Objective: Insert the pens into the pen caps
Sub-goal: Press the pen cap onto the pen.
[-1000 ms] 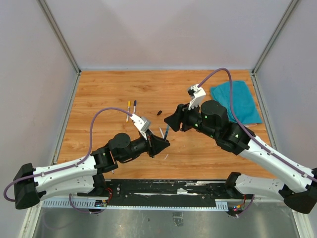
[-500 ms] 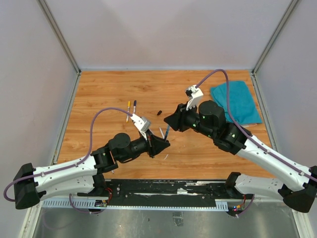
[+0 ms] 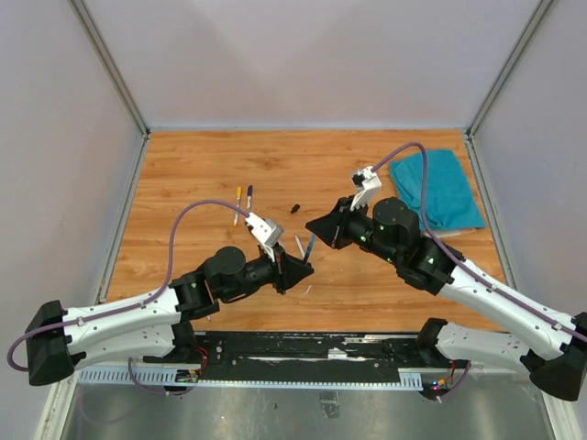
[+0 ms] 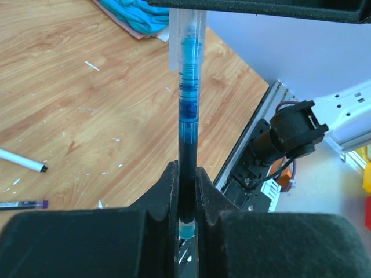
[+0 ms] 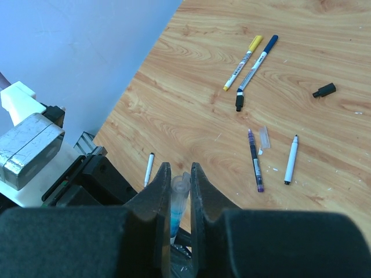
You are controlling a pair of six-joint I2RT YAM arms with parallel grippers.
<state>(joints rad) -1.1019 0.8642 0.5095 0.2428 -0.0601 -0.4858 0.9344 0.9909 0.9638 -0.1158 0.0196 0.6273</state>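
Note:
My left gripper [image 3: 299, 267] is shut on a blue-ink pen [image 4: 186, 133] with a dark barrel and holds it above the table, tip pointing at my right gripper [image 3: 315, 229]. In the left wrist view the fingers [image 4: 167, 191] clamp the barrel, and a clear pen cap [image 4: 186, 35] sits over the pen's tip. My right gripper [image 5: 177, 174] is shut on that clear cap [image 5: 179, 191]. In the top view the pen [image 3: 310, 246] bridges both grippers.
On the wood table lie a yellow-ended pen [image 5: 243, 62], a blue-ended pen [image 5: 258, 62], a black cap [image 5: 324, 90], a purple pen [image 5: 255, 159], a loose clear cap [image 5: 264, 138] and two white pens [image 5: 291, 159] [image 5: 149, 169]. A teal cloth [image 3: 437, 188] lies at the back right.
My right gripper has shifted slightly down and toward the left gripper along the pen. The left arm has barely moved.

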